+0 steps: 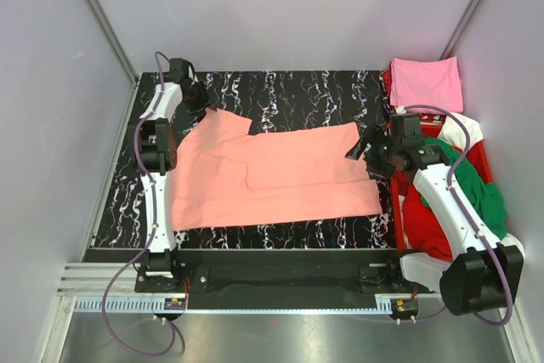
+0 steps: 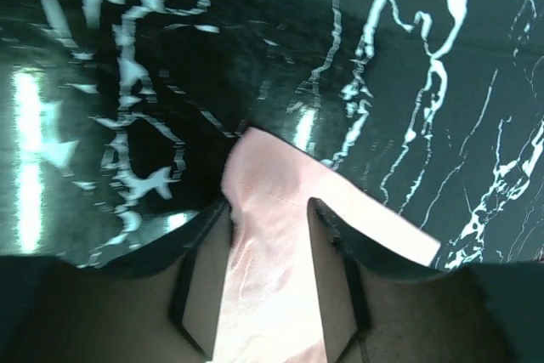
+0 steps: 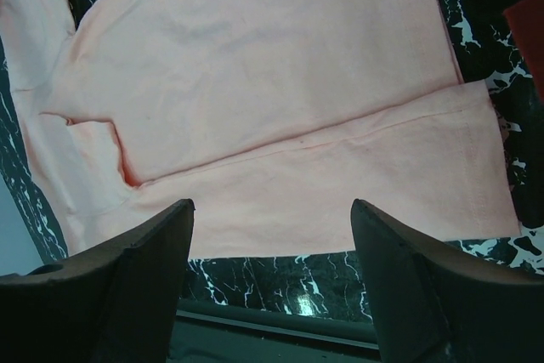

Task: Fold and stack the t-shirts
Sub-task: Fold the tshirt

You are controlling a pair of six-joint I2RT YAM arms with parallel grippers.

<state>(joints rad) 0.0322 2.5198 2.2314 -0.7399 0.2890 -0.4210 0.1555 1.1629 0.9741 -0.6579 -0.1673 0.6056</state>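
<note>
A salmon-orange t-shirt (image 1: pixel 272 178) lies spread on the black marbled table, partly folded along its length. My left gripper (image 1: pixel 202 103) is at the shirt's far left corner and is closing on that cloth, which shows between the fingers in the left wrist view (image 2: pixel 272 252). My right gripper (image 1: pixel 359 149) is open and empty above the shirt's right edge; the shirt fills the right wrist view (image 3: pixel 272 91). A folded pink t-shirt (image 1: pixel 425 82) lies at the far right. Red (image 1: pixel 425 218), green (image 1: pixel 476 184) and white (image 1: pixel 466 129) shirts lie heaped in the crate.
A red plastic crate (image 1: pixel 397 201) stands along the table's right side, under my right arm. Grey walls enclose the table on the left, back and right. A black rail runs along the near edge (image 1: pixel 280 261).
</note>
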